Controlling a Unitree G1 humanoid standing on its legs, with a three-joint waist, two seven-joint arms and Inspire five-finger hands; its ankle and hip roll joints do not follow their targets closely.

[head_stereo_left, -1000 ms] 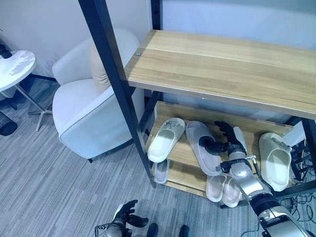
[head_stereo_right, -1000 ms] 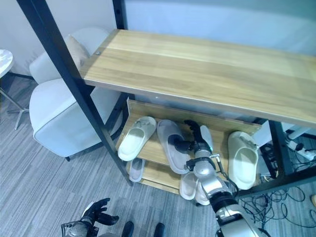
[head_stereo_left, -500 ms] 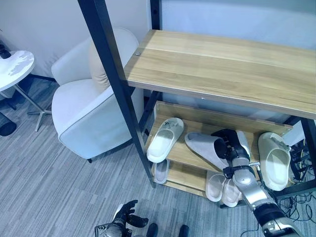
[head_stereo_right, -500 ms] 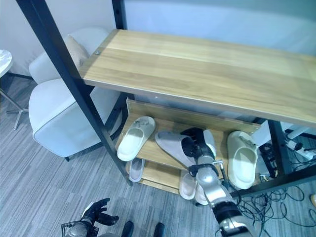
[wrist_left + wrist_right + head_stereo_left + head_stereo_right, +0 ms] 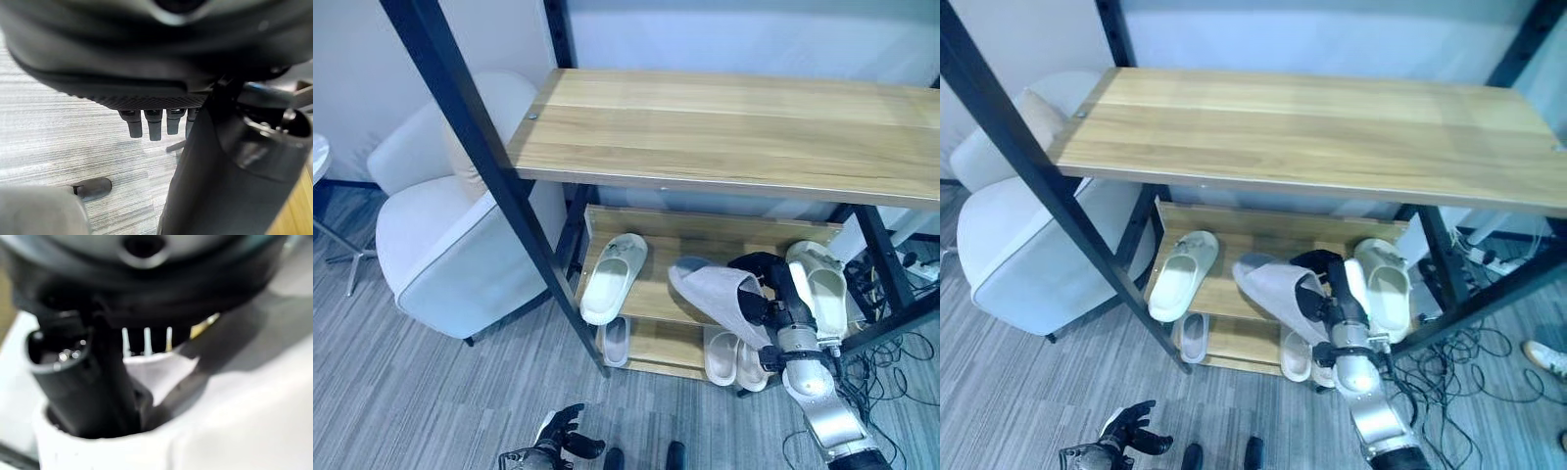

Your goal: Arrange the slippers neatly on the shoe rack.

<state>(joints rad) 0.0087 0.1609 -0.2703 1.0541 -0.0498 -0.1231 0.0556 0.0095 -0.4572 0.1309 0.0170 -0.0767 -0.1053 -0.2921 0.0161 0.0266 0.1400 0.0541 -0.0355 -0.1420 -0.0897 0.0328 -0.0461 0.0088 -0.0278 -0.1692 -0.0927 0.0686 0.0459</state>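
A grey slipper [image 5: 717, 294] hangs tilted above the rack's middle shelf [image 5: 656, 304], its toe pointing left and up. My right hand [image 5: 773, 294] is shut on its strap end; in the right wrist view the thumb [image 5: 93, 396] is tucked inside the pale slipper [image 5: 234, 421]. One cream slipper [image 5: 612, 277] lies flat at the shelf's left, another [image 5: 822, 294] at its right, just behind my hand. On the bottom shelf lie a small pale slipper [image 5: 617, 341] and a pale pair [image 5: 729, 357]. My left hand [image 5: 558, 446] hangs low over the floor, fingers [image 5: 151, 125] relaxed and holding nothing.
A wide wooden top shelf [image 5: 724, 127] overhangs the middle shelf. A black slanted post [image 5: 499, 186] stands at the rack's front left corner. A white armchair [image 5: 440, 245] sits to its left. Cables [image 5: 891, 362] lie on the floor at the right, near a white shoe [image 5: 1545, 358].
The camera has swung right. The grey slipper, flat on the middle shelf a second ago, is now lifted and tilted in my right hand. The left hand has stayed low.
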